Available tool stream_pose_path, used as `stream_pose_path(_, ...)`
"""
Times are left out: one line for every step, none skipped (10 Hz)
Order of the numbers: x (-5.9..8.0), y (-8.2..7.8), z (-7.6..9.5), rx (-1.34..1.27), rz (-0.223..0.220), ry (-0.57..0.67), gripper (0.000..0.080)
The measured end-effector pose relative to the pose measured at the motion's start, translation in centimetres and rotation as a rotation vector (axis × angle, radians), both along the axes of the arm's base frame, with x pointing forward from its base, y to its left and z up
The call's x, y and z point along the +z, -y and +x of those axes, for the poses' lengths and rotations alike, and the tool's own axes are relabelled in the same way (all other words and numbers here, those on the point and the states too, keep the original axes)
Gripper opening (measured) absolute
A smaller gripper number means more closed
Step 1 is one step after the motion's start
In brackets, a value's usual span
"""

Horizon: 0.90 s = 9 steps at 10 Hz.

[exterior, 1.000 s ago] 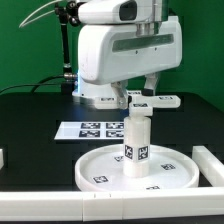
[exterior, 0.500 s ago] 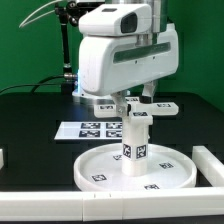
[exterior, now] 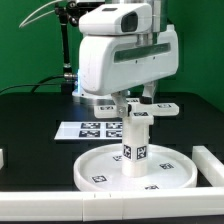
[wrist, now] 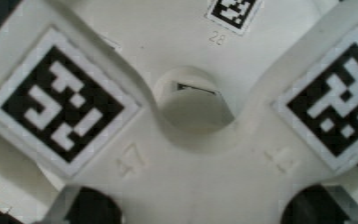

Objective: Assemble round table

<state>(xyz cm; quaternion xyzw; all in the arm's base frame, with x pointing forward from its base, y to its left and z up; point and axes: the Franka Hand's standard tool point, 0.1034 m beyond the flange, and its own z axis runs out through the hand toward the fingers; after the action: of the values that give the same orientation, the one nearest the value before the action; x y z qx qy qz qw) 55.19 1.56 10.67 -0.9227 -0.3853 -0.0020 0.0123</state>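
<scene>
**Cross at leg top: seating not confirmed**

Layout, by the exterior view's left to right: the marker board [exterior: 92,128] lies at the back. The disc [exterior: 95,172] sits in front of it, with the leg [exterior: 135,145] upright near its middle. A rail [exterior: 210,160] lies just beside the disc's rim. The cross [exterior: 160,104] sits level at the top of the leg.

Risks. I judge the step in hand to be seating the cross on the leg.
- The wrist view shows the notch between two of the cross's limbs, but not whether the leg's end is engaged in the cross.
- If the two are off-centre when I press or turn, the cross could bind or cock to one side.
- I cannot see how firmly the leg is fixed to the disc. A sideways load could tip the leg or push the disc against the rail.
- The grip is across the cross's centre, but a twisting load could make the cross slip between the pads.

Pose. The arm [exterior: 125,50] stands over the leg with the wrist pointing straight down onto the cross's face. The gripper [wrist: 215,205] reads as clamped on the cross: its pads [wrist: 91,206] flank the cross's centre, and white plastic fills the gap between them.
</scene>
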Motion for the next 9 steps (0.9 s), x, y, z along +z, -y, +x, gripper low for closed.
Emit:
stream_pose_path(0.0, 0.0, 0.0, 0.0, 0.0, 0.0, 0.0443)
stream_pose_path(0.0, 0.0, 0.0, 0.0, 0.0, 0.0, 0.0443)
stream_pose_path(0.0, 0.0, 0.0, 0.0, 0.0, 0.0, 0.0443)
stream_pose_path(0.0, 0.0, 0.0, 0.0, 0.0, 0.0, 0.0443)
stream_pose_path(0.0, -0.01, 0.0, -0.005, 0.0, 0.0, 0.0443)
stream_pose_path(0.0, -0.01, 0.0, -0.029, 0.0, -0.001, 0.0443)
stream_pose_path(0.0, -0.01, 0.0, -0.04, 0.0, -0.001, 0.0443)
stream_pose_path(0.0, -0.04, 0.0, -0.079, 0.001, -0.002, 0.0443)
stream_pose_path(-0.01, -0.08, -0.01, -0.154, 0.002, -0.004, 0.0443)
